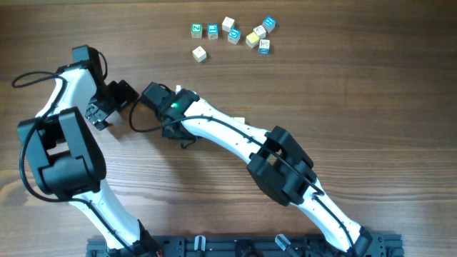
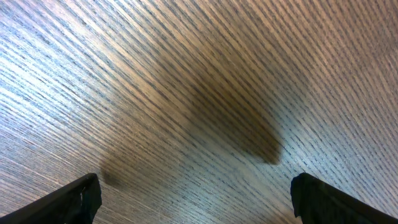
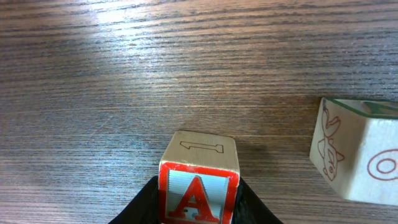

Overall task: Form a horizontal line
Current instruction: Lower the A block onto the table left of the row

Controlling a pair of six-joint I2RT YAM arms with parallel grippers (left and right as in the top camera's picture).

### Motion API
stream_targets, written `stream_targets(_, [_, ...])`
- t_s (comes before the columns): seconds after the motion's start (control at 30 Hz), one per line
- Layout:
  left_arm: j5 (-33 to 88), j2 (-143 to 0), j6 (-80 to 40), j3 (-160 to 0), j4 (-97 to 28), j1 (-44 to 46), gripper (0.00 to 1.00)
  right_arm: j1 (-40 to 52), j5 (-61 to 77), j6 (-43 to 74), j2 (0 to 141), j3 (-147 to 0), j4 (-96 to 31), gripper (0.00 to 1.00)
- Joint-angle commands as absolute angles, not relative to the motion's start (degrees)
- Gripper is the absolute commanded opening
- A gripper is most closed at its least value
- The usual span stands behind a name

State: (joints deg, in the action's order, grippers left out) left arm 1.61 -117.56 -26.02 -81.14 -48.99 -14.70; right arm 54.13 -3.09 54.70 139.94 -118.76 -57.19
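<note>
- The "A" cube (image 3: 199, 168) stands on the bench (image 3: 124, 74) at the bottom middle of the right wrist view. Its front face has a red border and a red A on pale blue; its cream top face carries an outlined 1.
- The right gripper (image 3: 198, 208) has closed on this cube. Its black fingers (image 3: 142, 205) press against the cube's lower left and right sides. Whether the cube is lifted off the wood cannot be told.
- The overhead view does not show this cube, because the right arm's wrist covers it. That wrist is left of the bench's middle, well short of the far edge.
- A neighbour cube (image 3: 354, 155), cream with red outline drawings and a green top edge, stands apart from the "A" cube, on its right in the wrist view.
- Nine loose cubes (image 1: 234, 36) lie near the far edge, just right of its middle. They form a scattered cluster, not a row. Some faces are blue, some green, some cream and one yellow.
- The left gripper (image 2: 196, 199) hangs over bare wood on the left part of the bench. Its jaws are spread wide with nothing between them.
</note>
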Motion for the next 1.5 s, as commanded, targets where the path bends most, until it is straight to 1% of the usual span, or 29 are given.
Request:
stream_targets(0.0, [2.1, -118.2, -25.8, -81.0, -48.8, -14.9, 1.00, 54.0, -3.9, 57.2, 141.2, -118.4, -57.6, 0.32])
stream_targets(0.07, [2.1, -118.2, -25.8, -81.0, -48.8, -14.9, 1.00, 54.0, -2.5, 57.2, 141.2, -118.5, -57.6, 0.41])
stream_targets(0.1, [2.1, -118.2, -25.8, -81.0, -48.8, -14.9, 1.00, 54.0, -2.3, 57.1, 141.2, -118.5, -57.7, 0.44])
stream_targets(0.17, [2.1, -118.2, -25.8, -81.0, -48.8, -14.9, 1.00, 54.0, -2.3, 57.1, 141.1, -118.5, -58.0, 0.41])
stream_targets(0.27, [2.1, -118.2, -25.8, -81.0, -48.8, -14.9, 1.00, 53.8, -3.1, 57.1, 141.1, -119.1, -58.2, 0.33])
stream_targets(0.3, [2.1, -118.2, -25.8, -81.0, -48.8, -14.9, 1.00, 53.6, -3.7, 57.2, 140.8, -119.3, -58.3, 0.29])
stream_targets(0.37, [2.1, -118.2, -25.8, -81.0, -48.8, -14.9, 1.00, 53.3, -4.2, 57.2, 140.3, -119.3, -58.3, 0.25])
stream_targets(0.7, [2.1, -118.2, -25.8, -81.0, -48.8, -14.9, 1.00, 52.2, -6.9, 57.2, 140.2, -119.2, -57.7, 0.25])
stream_targets(0.8, [2.1, -118.2, -25.8, -81.0, -48.8, -14.9, 1.00, 52.0, -6.9, 57.1, 140.2, -119.2, -57.7, 0.27])
stream_targets(0.83, [2.1, -118.2, -25.8, -81.0, -48.8, -14.9, 1.00, 52.1, -6.5, 57.0, 140.2, -119.2, -57.9, 0.33])
stream_targets(0.87, [2.1, -118.2, -25.8, -81.0, -48.8, -14.9, 1.00, 52.2, -5.6, 57.0, 140.2, -119.2, -57.9, 0.36])
stream_targets(0.97, [2.1, -118.2, -25.8, -81.0, -48.8, -14.9, 1.00, 52.2, -4.8, 57.1, 140.2, -119.2, -58.1, 0.43])
stream_targets(1.03, [2.1, -118.2, -25.8, -81.0, -48.8, -14.9, 1.00, 52.2, -1.4, 57.0, 140.2, -119.2, -58.4, 0.49])
stream_targets(1.1, [2.1, -118.2, -25.8, -81.0, -48.8, -14.9, 1.00, 52.2, 1.2, 57.0, 140.1, -119.2, -58.9, 0.53])
stream_targets(1.17, [2.1, -118.2, -25.8, -81.0, -48.8, -14.9, 1.00, 52.2, 3.1, 56.8, 139.0, -119.2, -59.7, 0.51])
stream_targets(1.27, [2.1, -118.2, -25.8, -81.0, -48.8, -14.9, 1.00, 52.2, 3.6, 55.4, 135.5, -119.2, -60.5, 0.41])
stream_targets(1.33, [2.1, -118.2, -25.8, -81.0, -48.8, -14.9, 1.00, 52.2, 7.2, 53.7, 133.8, -119.2, -60.3, 0.31])
stream_targets(1.4, [2.1, -118.2, -25.8, -81.0, -48.8, -14.9, 1.00, 52.2, 7.8, 51.4, 133.5, -119.2, -59.5, 0.11])
stream_targets(1.43, [2.1, -118.2, -25.8, -81.0, -48.8, -14.9, 1.00, 52.1, 7.8, 49.3, 133.5, -119.2, -57.8, 0.04])
stream_targets(1.47, [2.1, -118.2, -25.8, -81.0, -48.8, -14.9, 1.00, 52.1, 7.8, 47.1, 133.5, -119.2, -55.5, 0.04])
